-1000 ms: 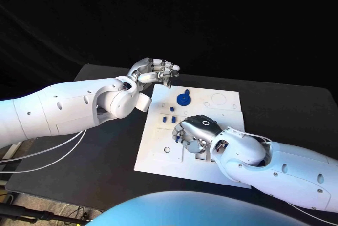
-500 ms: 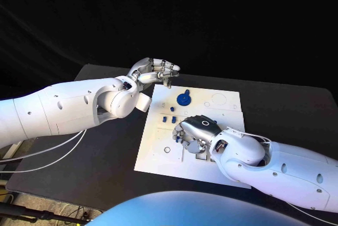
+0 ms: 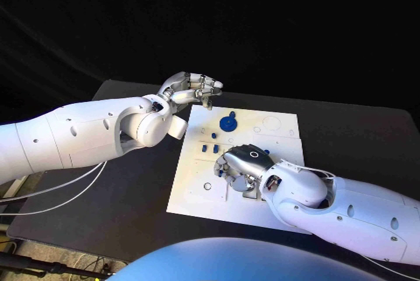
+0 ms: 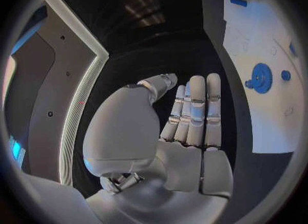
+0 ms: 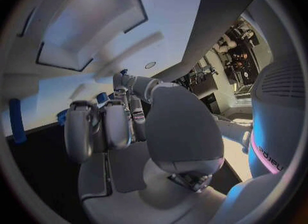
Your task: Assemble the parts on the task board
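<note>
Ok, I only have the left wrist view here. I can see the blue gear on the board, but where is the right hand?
Observer: In the head view the right hand is above the middle of the task board, on the robot's side of the blue gear.
Operator: Is it holding a part?
Observer: I cannot tell. Its fingers curl down towards the board and hide whatever is under them. A pair of small blue parts stands between that hand and the gear.
Operator: And where does my left hand sit relative to the board?
Observer: The left hand is over the board's far left corner, beyond the gear.
</note>
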Controlling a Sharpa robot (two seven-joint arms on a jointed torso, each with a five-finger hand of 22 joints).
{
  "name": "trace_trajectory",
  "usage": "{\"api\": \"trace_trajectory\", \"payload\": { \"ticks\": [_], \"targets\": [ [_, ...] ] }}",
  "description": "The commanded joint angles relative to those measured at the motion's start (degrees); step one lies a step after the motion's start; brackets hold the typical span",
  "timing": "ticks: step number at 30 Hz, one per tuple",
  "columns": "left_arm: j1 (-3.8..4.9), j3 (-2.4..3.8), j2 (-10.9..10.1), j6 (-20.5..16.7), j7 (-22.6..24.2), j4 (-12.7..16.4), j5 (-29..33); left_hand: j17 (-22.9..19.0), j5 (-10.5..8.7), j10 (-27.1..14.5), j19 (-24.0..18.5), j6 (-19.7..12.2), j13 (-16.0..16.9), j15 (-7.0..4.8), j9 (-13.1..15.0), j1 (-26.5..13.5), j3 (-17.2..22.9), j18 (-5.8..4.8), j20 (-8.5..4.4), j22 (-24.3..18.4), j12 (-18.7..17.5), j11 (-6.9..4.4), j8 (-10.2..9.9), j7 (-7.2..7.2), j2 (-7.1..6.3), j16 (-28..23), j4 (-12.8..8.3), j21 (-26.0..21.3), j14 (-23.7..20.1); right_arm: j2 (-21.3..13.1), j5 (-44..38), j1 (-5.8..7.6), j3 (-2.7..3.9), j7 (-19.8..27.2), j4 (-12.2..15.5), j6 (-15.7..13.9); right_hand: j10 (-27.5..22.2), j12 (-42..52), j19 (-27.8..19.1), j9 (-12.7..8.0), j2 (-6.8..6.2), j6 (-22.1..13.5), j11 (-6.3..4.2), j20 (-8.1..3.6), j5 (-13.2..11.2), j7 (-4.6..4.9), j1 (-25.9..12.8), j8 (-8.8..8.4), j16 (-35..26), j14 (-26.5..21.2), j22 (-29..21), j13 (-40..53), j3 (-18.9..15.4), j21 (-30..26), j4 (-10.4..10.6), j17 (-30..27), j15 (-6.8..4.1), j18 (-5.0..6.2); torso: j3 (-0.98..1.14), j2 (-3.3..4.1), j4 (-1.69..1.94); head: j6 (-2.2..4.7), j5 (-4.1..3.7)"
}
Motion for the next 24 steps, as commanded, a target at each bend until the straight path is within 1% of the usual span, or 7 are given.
{"api": "trace_trajectory", "payload": {
  "ticks": [1, 6, 9, 12, 13, 19, 24],
  "targets": [
    [0.04, 0.04, 0.05, 0.99, 0.23, 0.09, 0.28, 0.06, 0.10, -0.33, -0.13, -0.36, 0.08, -0.12, 0.05, -0.07, -0.31, 0.75, 0.26, 0.08, 0.22, 0.04, -0.23, 0.77, -0.01, 0.23, 0.08, -0.20, -0.38, -0.07, -1.70, -0.09, -0.04, -0.91, 0.01, -0.06, 2.13, -0.01, 0.00, 0.05, 0.51, 0.06, -2.42, -0.04, 0.20, 0.30, -0.10, 0.23, 0.28, 2.08, 7.12, 0.07, 0.23, -0.21, 0.03, -0.06, -0.33, -0.25, 0.00, 0.00, 0.00, 0.01, 0.00],
    [0.04, 0.04, 0.05, 1.06, 0.19, 0.11, 0.28, 0.12, 0.09, -0.57, -0.16, -0.48, 0.16, -0.08, 0.15, -0.03, -0.37, 0.76, 0.32, 0.09, 0.40, 0.08, -0.18, 0.81, 0.08, 0.34, 0.07, -0.20, -0.44, 0.11, -1.72, -0.11, -0.04, -0.65, -0.01, 1.44, 2.16, -0.02, -0.03, 0.09, 0.44, 0.08, -2.42, -0.03, 0.23, 0.31, -0.18, 0.25, 0.30, 2.07, 7.10, 0.11, 0.23, -0.25, -0.02, -0.07, -0.33, -0.24, -0.02, 0.02, -0.02, 0.01, -0.04],
    [0.04, 0.04, 0.05, 1.09, 0.15, 0.12, 0.28, 0.12, 0.09, -0.57, -0.16, -0.48, 0.16, -0.08, 0.15, -0.03, -0.37, 0.76, 0.32, 0.09, 0.40, 0.08, -0.18, 0.81, 0.08, 0.34, 0.07, -0.20, -0.44, 0.23, -1.57, -0.11, -0.04, -0.70, -0.15, 2.77, 1.91, -0.27, -0.21, 0.19, 0.09, -0.15, -2.30, 0.03, -0.02, 0.48, -0.78, 0.17, 0.30, 2.02, 6.96, 0.21, -0.13, -0.49, -0.05, -0.25, -0.24, -0.18, -0.03, 0.01, -0.01, 0.01, -0.09],
    [0.04, 0.04, 0.04, 1.11, 0.12, 0.14, 0.28, 0.12, 0.08, -0.63, -0.17, -0.51, 0.18, -0.07, 0.16, -0.02, -0.39, 0.77, 0.33, 0.09, 0.43, 0.10, -0.18, 0.82, 0.08, 0.35, 0.06, -0.20, -0.46, 0.26, -1.31, -0.11, -0.05, -0.84, -0.38, 3.69, 0.99, -0.89, -0.53, 0.37, -0.12, -1.18, -1.98, 0.31, -0.20, 0.88, -1.71, -0.21, 0.34, 1.93, 6.74, 0.37, -1.47, -0.93, 0.01, -0.56, 0.08, -0.08, -0.04, 0.00, 0.02, 0.01, -0.14],
    [0.04, 0.04, 0.03, 1.12, 0.10, 0.15, 0.28, 0.12, 0.08, -0.63, -0.17, -0.51, 0.18, -0.07, 0.16, -0.02, -0.39, 0.77, 0.33, 0.09, 0.43, 0.10, -0.18, 0.82, 0.08, 0.35, 0.06, -0.20, -0.46, 0.27, -1.23, -0.11, -0.05, -0.87, -0.45, 3.86, 0.30, -1.31, -0.87, 0.33, -0.43, -2.17, -1.81, 0.47, 0.64, 0.94, -2.64, -0.73, 0.23, 1.82, 6.40, 0.41, -2.67, -1.45, 0.42, -0.91, 0.26, 0.04, -0.05, 0.00, 0.02, 0.01, -0.12],
    [0.04, 0.04, -0.01, 1.18, 0.00, 0.14, 0.28, 0.12, 0.08, -0.63, -0.17, -0.51, 0.18, -0.07, 0.16, -0.02, -0.39, 0.77, 0.33, 0.09, 0.43, 0.10, -0.18, 0.82, 0.08, 0.35, 0.06, -0.20, -0.46, 0.22, -1.03, -0.11, -0.06, -0.87, -0.55, 3.78, -1.65, -2.30, -1.76, -0.18, -1.24, -4.75, -1.50, 0.77, 0.91, 0.84, -3.80, -2.61, -0.13, 1.48, 5.47, 0.46, -4.93, -2.92, 1.00, -2.00, 0.50, 0.40, -0.02, -0.03, 0.00, 0.01, -0.09],
    [0.04, 0.04, -0.01, 1.24, -0.07, 0.14, 0.27, 0.12, 0.08, -0.63, -0.17, -0.51, 0.18, -0.07, 0.16, -0.02, -0.39, 0.77, 0.33, 0.09, 0.43, 0.10, -0.18, 0.82, 0.08, 0.35, 0.06, -0.20, -0.46, 0.09, -1.01, -0.10, -0.07, -0.98, -0.38, 3.00, -2.22, -2.51, -1.80, -0.29, -1.34, -5.16, -1.44, 0.83, 0.94, 0.84, -3.77, -2.96, -0.08, 1.46, 5.42, 0.42, -5.15, -3.05, 1.00, -2.05, 0.55, 0.42, -0.01, -0.01, 0.02, 0.01, -0.13]
  ]
}}
